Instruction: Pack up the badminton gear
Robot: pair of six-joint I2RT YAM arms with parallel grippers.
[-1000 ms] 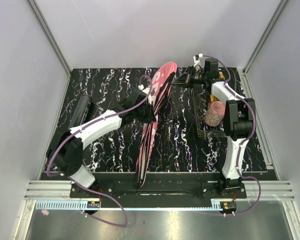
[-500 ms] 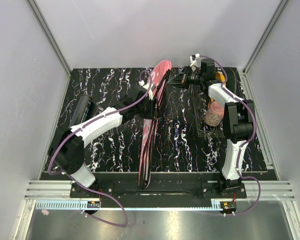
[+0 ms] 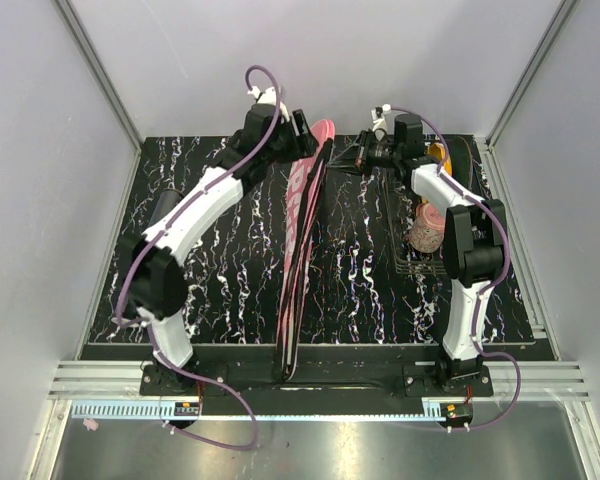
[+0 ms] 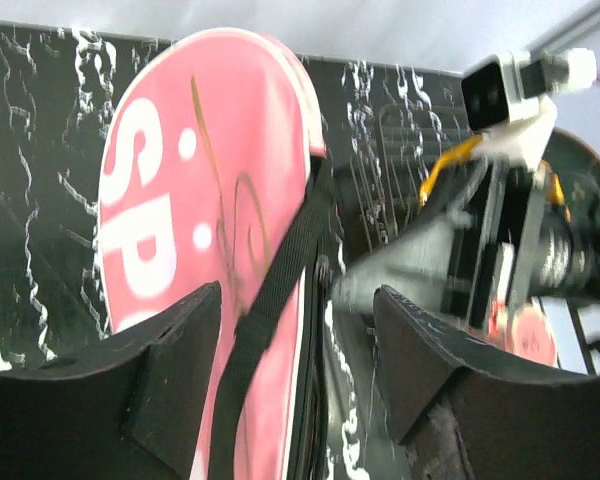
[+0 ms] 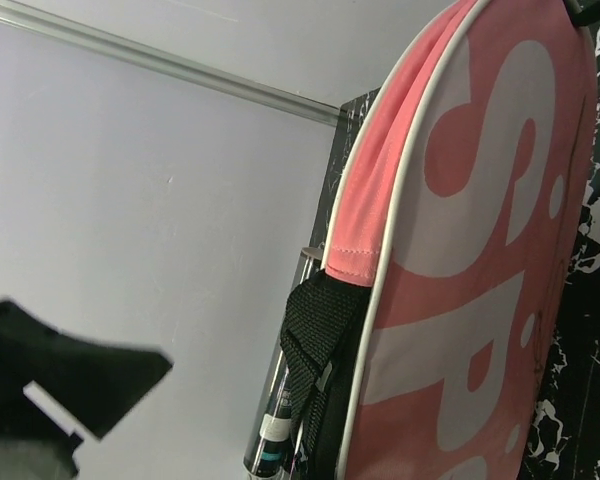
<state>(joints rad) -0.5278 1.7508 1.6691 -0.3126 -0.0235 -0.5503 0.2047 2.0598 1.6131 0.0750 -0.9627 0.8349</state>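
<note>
The long pink cover [image 3: 298, 250] lettered "SP" [image 4: 220, 170] stands on its edge, running from the table's near edge to the back. My left gripper [image 3: 302, 130] is open at the cover's far end. Its fingers [image 4: 170, 345] straddle the cover's zipper edge and the black strap [image 4: 270, 300]. My right gripper [image 3: 360, 157] is shut, and its tips [image 4: 335, 288] lie against that same edge; I cannot tell whether it pinches anything. In the right wrist view I see the cover [image 5: 490, 250] and its strap [image 5: 315, 340]. The black tube [image 3: 166, 208] lies at the left [image 5: 270, 445].
A black wire basket [image 3: 410, 262] sits at the right, under the right arm. It holds a small pinkish cup [image 3: 429, 225]. A yellow disc [image 3: 438, 152] shows at its far end. Grey walls close in behind and on both sides.
My left gripper opened, let go of the cover's middle and moved to its far end. The cover's far end swung left and turned more onto its edge. The right gripper stayed shut.
</note>
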